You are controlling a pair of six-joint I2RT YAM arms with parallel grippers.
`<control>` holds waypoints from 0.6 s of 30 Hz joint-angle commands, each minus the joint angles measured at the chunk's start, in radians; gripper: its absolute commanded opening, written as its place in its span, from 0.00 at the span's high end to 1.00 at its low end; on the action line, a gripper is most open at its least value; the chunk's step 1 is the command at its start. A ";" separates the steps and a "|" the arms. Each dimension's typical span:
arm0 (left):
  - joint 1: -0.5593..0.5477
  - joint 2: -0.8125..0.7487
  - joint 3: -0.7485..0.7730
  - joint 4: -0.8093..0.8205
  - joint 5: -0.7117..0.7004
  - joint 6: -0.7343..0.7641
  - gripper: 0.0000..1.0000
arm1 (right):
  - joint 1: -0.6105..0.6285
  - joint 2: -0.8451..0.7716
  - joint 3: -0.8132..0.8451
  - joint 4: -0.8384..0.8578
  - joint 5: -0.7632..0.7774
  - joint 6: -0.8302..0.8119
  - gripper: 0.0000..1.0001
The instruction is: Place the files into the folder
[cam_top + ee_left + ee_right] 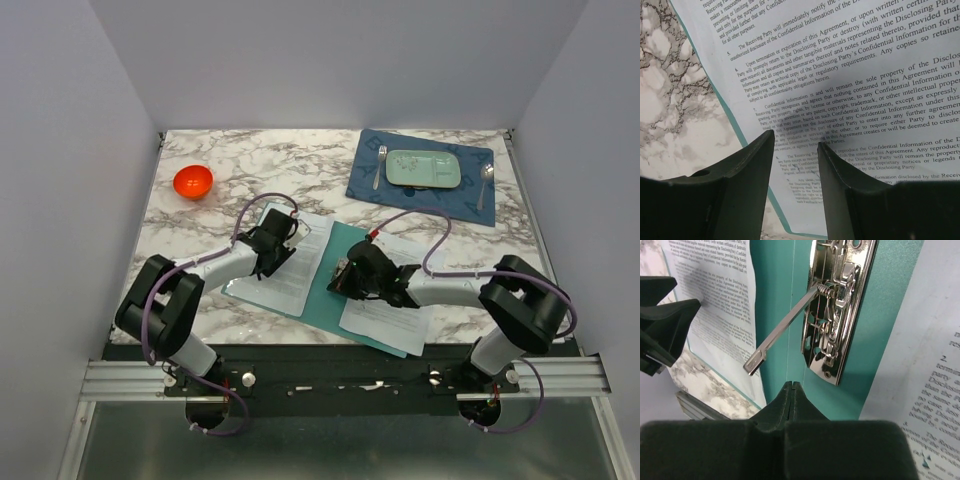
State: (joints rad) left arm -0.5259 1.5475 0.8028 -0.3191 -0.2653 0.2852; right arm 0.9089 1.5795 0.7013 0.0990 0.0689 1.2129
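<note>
- We see the teal folder [328,285] lying open on the marble table [200,225], with a chrome clip [837,315] at its spine.
- White, densely printed files [865,100] cover both leaves.
- Left gripper [795,142] jaws stand apart above one sheet.
- Right gripper [791,385] fingers are pressed together.

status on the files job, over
Left gripper open over a printed sheet. Right gripper shut beside folder clip, its lever raised. Files lie either side, not under clip.
</note>
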 commanded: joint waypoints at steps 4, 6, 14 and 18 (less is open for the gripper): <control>-0.017 -0.038 -0.082 -0.078 0.017 0.023 0.48 | 0.007 0.071 -0.084 0.257 0.054 0.128 1.00; -0.022 -0.067 -0.093 -0.101 0.015 0.031 0.49 | 0.005 0.062 -0.098 0.278 0.080 0.152 1.00; -0.023 -0.159 -0.131 -0.164 0.037 0.071 0.49 | -0.008 0.034 -0.120 0.303 0.118 0.171 1.00; -0.025 -0.191 -0.146 -0.193 0.061 0.089 0.49 | -0.019 0.053 -0.112 0.352 0.101 0.185 1.00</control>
State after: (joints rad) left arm -0.5453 1.3933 0.6827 -0.4335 -0.2539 0.3428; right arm 0.9012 1.6283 0.5922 0.3698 0.1349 1.3724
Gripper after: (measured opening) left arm 0.509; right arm 0.009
